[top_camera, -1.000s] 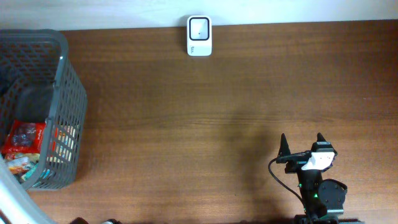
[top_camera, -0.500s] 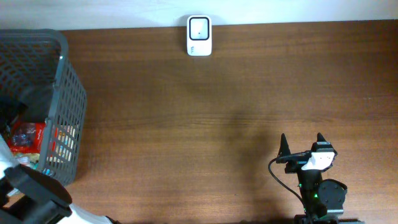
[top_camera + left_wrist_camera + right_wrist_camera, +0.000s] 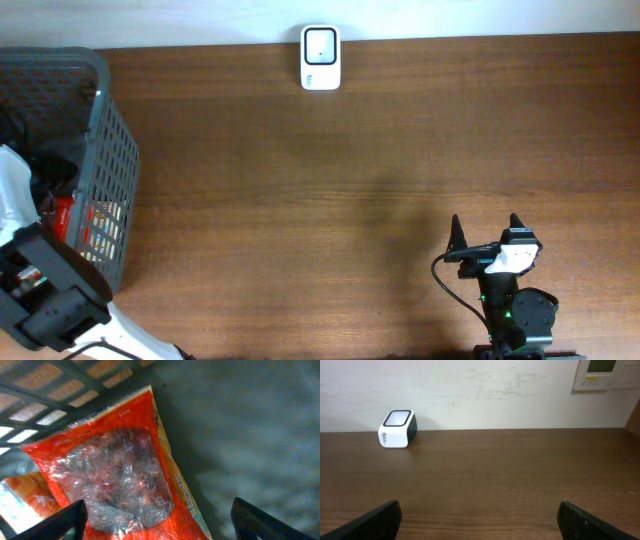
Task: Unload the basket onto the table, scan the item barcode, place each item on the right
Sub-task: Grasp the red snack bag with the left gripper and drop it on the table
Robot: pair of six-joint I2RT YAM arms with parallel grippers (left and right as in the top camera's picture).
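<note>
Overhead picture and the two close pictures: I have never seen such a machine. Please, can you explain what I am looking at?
These are two robot arms at a wooden table. The overhead picture looks straight down. The left arm reaches into the grey basket. The right gripper waits open near the front edge. The white scanner stands at the far edge. The other two pictures come from cameras on the wrists. The left one looks into the basket at a red packet; the left gripper has its dark fingers apart and holds nothing. The right one looks across the table to the scanner and the wall.
</note>
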